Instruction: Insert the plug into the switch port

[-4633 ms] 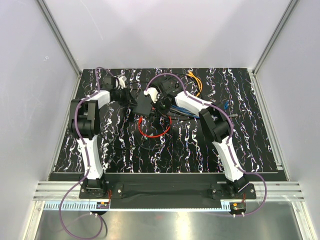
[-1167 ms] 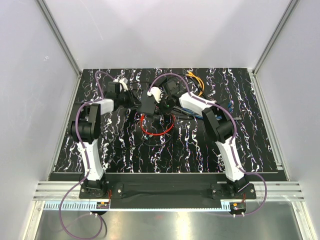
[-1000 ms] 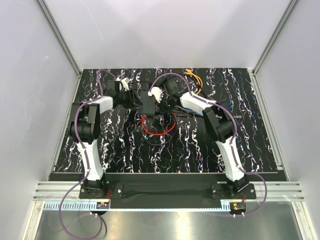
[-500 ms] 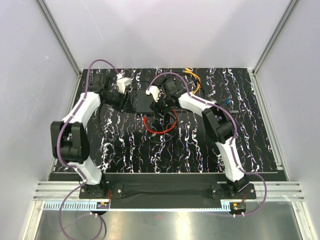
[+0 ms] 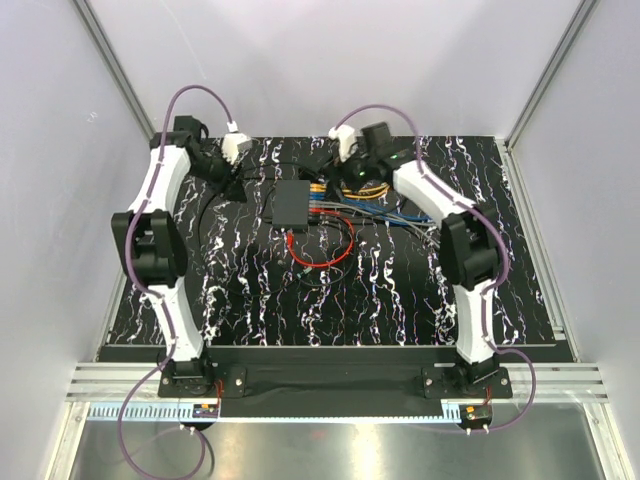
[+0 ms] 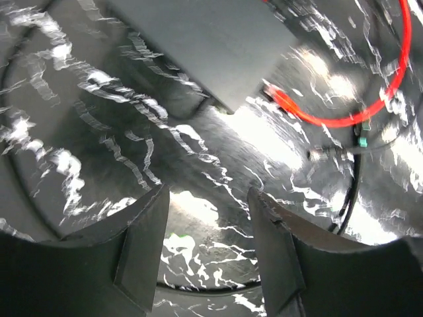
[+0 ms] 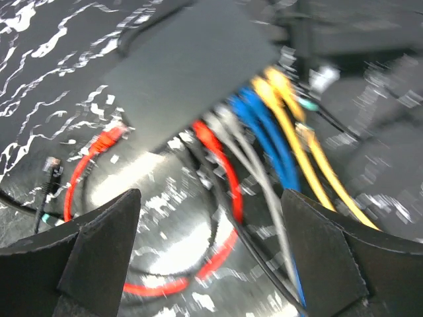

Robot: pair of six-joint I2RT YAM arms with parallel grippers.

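On the black marbled table (image 5: 400, 300), toward its far side, the two arms are bent inward from left and right, and the switch (image 5: 292, 204) lies flat between them, touching neither one. The left gripper (image 6: 206, 198) hangs above the bare table just beside one corner of the switch. Its jaws are moderately apart and there is nothing between them. The right gripper (image 7: 210, 198) looks down on the socket edge of the switch with its jaws spread wide, and it is also empty.

From that socket edge a bundle goes out to the right: the blue cables (image 7: 268, 129), the yellow cables (image 7: 301, 132), a grey cable (image 7: 228, 129) and one end of the red cable (image 5: 328, 255). All of them seem to sit in the ports (the right wrist view is blurred, so I cannot confirm that each one has clicked in). The red cable makes a loop on the near side of the switch, and its other end, a red plug (image 7: 109, 140), lies on the table near a corner of the box, not in a socket. A small clear plug (image 6: 324, 155) on a black cable lies loose further away.

My judgement is that the insertion is not done yet, though both grippers are empty and apart from the box. Grasping and inserting the loose red plug is what is left.
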